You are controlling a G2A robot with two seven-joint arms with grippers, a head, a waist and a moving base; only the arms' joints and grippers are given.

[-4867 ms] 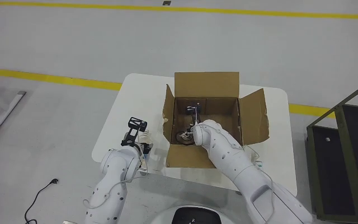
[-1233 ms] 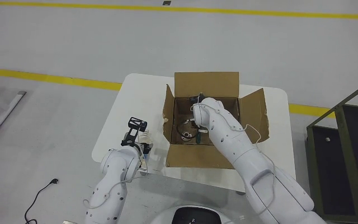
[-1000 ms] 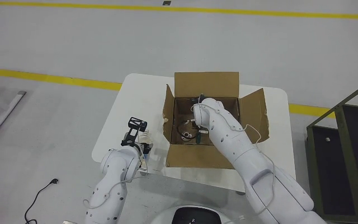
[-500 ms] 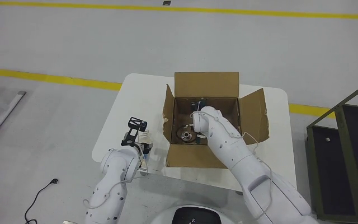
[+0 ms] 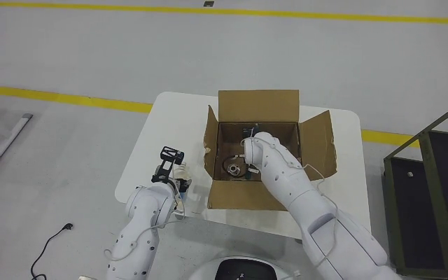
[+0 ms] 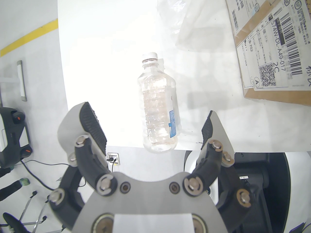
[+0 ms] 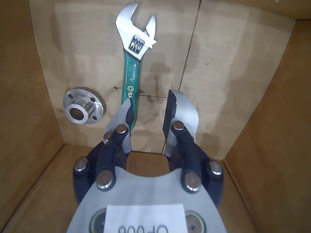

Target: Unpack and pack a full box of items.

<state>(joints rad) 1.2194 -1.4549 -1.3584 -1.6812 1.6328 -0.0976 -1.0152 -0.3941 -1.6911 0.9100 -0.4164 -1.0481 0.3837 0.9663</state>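
An open cardboard box [image 5: 257, 105] stands on the white table [image 5: 175, 119]. My right arm is down inside it. On the box floor [image 7: 230, 49] lies an adjustable wrench [image 7: 132, 73] with a green handle, and beside it a round metal flange [image 7: 83, 109] [image 5: 232, 168]. My right gripper [image 7: 149, 103] hangs open just above the floor, with the wrench handle's end beside one finger [image 7: 128, 110] and nothing between the jaws. My left gripper [image 6: 149, 117] [image 5: 171, 155] is open over a clear plastic bottle [image 6: 158, 105] that lies on the table near its front edge.
The labelled side of the box [image 6: 267, 49] is close to the bottle. A clear plastic bag [image 6: 179, 20] lies on the table beyond the bottle. The four box flaps stand open. A dark cart [image 5: 420, 203] stands on the floor at the right.
My right arm has shifted inside the box, and the flange now shows clear of it. The left arm and the bottle have stayed where they were.
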